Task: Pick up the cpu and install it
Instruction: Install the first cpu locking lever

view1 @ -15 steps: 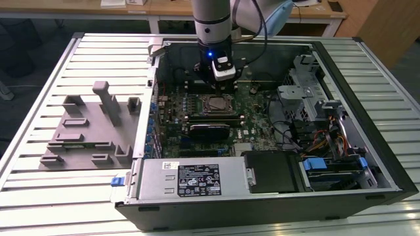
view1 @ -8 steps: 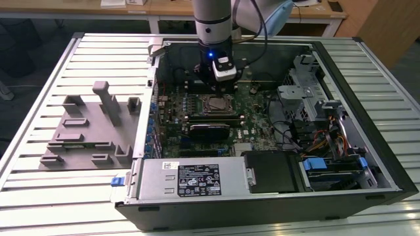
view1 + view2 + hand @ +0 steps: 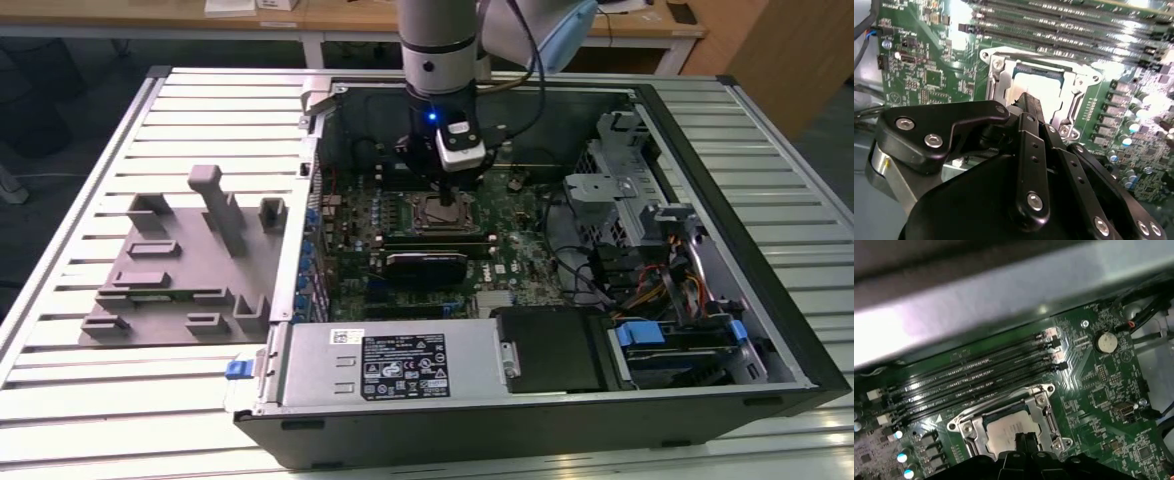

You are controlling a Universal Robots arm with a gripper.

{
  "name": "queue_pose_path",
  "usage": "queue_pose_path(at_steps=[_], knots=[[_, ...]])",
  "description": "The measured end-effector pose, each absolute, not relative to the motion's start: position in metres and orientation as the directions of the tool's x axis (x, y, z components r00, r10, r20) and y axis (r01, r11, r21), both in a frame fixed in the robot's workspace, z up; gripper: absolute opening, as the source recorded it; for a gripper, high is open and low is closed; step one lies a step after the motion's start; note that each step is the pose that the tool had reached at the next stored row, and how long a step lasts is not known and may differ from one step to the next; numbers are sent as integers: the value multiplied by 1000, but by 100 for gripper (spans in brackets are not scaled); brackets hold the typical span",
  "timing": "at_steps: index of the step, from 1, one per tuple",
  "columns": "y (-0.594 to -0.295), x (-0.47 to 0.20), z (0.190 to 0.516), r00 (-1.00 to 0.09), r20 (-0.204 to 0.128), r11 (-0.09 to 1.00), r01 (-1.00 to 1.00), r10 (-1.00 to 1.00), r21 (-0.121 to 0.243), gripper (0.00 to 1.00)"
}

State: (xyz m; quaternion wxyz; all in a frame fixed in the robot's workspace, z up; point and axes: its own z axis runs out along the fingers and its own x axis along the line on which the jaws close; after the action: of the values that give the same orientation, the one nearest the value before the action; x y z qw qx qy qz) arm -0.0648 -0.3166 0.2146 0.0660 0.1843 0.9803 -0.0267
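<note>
The exterior view looks down from high and at a distance onto the open computer case on the slatted table. Both wrist views sit close above the motherboard, looking past the gripper. All three views share the processor socket.

We can't really see the cpu whole: in the first wrist view its lower edge sits behind the gripper, and in the second wrist view the gripper's black body covers its near side. Whether the fingertips touch it, we can't tell.
</note>
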Motion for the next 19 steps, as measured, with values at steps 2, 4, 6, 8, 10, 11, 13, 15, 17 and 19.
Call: queue_pose_path(at_steps=[2, 4, 6, 8, 10, 11, 13, 15, 17, 19], knots=[[-319, -64, 214, -926, -122, 931, 364, 358, -35, 11], [-322, -63, 214, -928, -103, 931, 364, 358, -42, 11], [-324, -63, 214, -929, -93, 931, 363, 358, -44, 11], [-324, -63, 214, -929, -93, 931, 363, 358, -44, 11], [-324, -63, 214, -929, -93, 931, 363, 358, -44, 11], [-324, -63, 214, -929, -93, 931, 363, 358, -44, 11], [-325, -63, 215, -929, -92, 931, 363, 358, -45, 11], [-324, -63, 217, -929, -93, 931, 363, 358, -45, 11], [-324, -63, 221, -929, -93, 931, 363, 358, -44, 11], [-324, -63, 225, -929, -93, 931, 363, 358, -44, 11]])
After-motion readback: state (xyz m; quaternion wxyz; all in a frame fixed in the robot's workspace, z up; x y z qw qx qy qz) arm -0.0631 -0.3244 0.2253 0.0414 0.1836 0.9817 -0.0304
